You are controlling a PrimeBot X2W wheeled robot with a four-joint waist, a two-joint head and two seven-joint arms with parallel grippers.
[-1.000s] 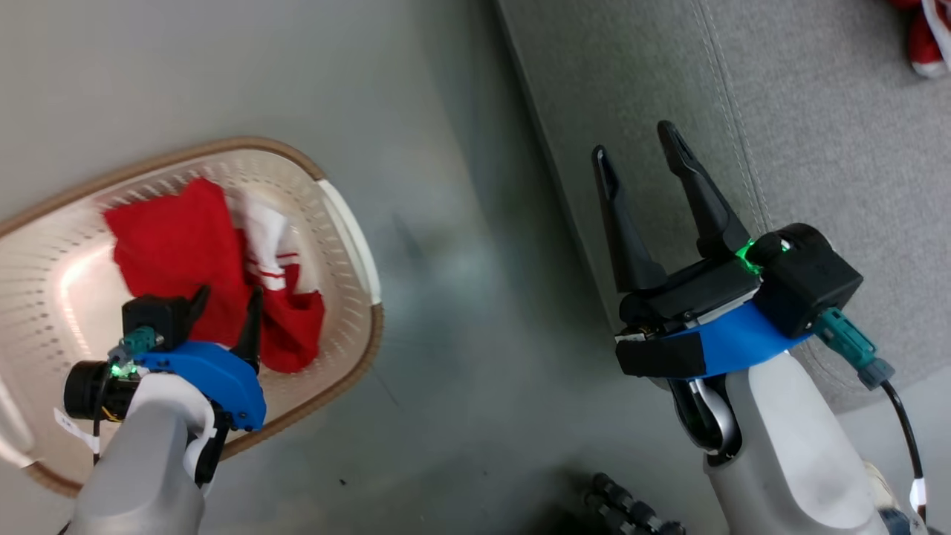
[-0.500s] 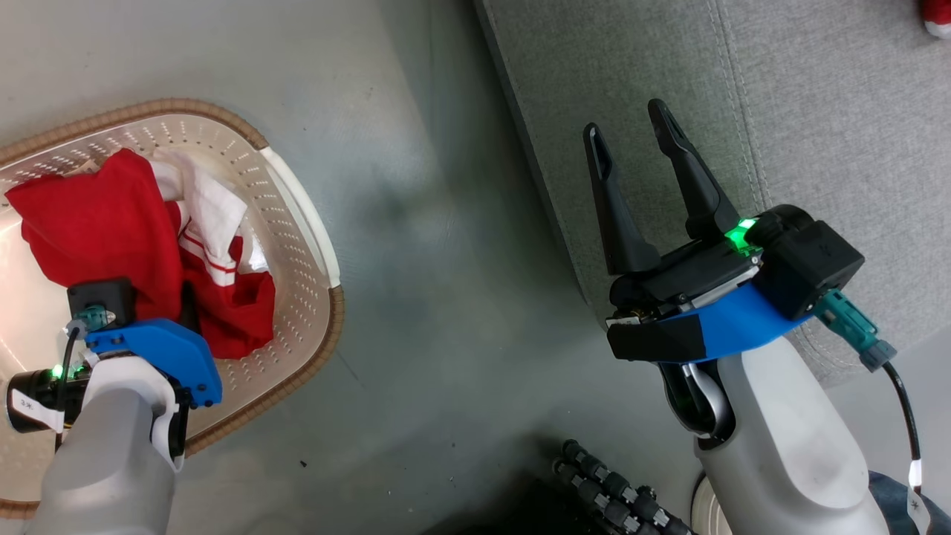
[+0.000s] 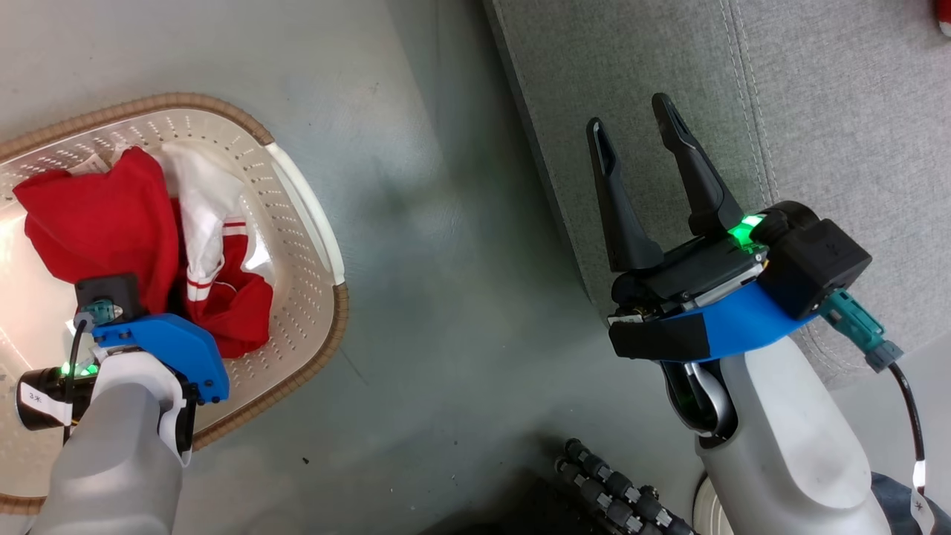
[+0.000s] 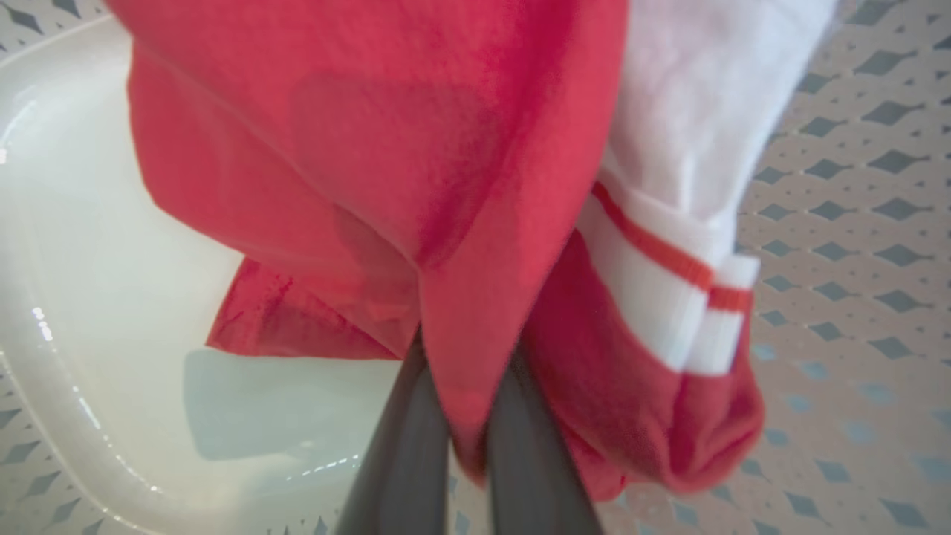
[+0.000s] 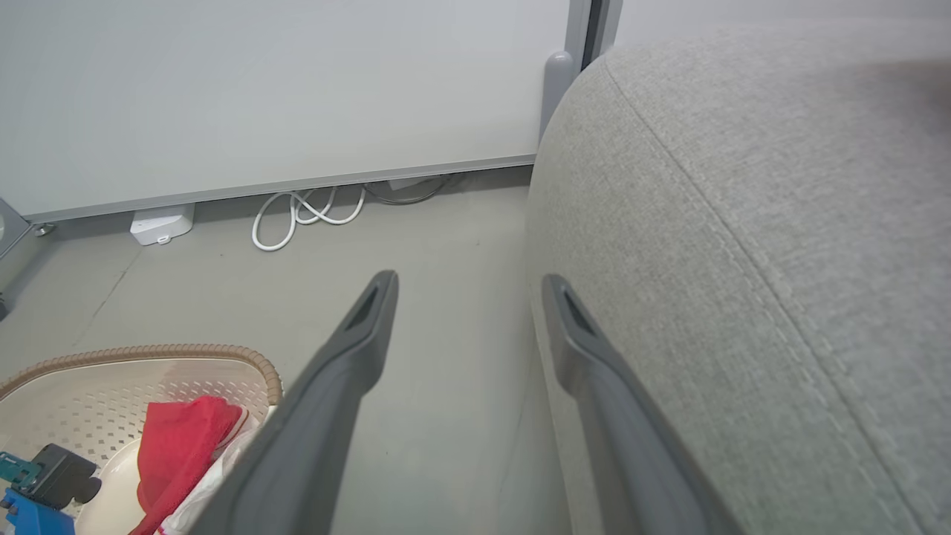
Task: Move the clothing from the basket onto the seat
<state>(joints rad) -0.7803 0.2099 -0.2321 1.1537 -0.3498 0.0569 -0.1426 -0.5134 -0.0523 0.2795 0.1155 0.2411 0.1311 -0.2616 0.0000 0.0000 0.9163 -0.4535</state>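
Head view: the left gripper (image 3: pixel 169 301) reaches down into the basket (image 3: pixel 223 119). Its jaws are buried in the clothing (image 3: pixel 96 223), a red bundle with a white striped band that lies inside the basket, toward the side facing the seat (image 3: pixel 817 148). The right gripper (image 3: pixel 630 119) hangs outside the basket, over the seat's nearer edge, jaws apart and holding nothing. A sliver of red (image 3: pixel 944 7) shows on the seat, on the side far from the basket; too little of it is visible to identify. Left wrist view: the jaws are pressed together on a fold of the red fabric, and the bundle is bunched above the basket's glossy base and perforated wall. Right wrist view: the parted jaws frame the bare floor (image 5: pixel 446 297) between basket and seat, and the red fabric is inside the basket. Step in hand, by judgement: the grasp is made and the lift is due. The next move calls for raising the bundle clear of the basket's rim and carrying it across the floor gap to the seat. The trailing white part could snag on the rim, so it needs watching.
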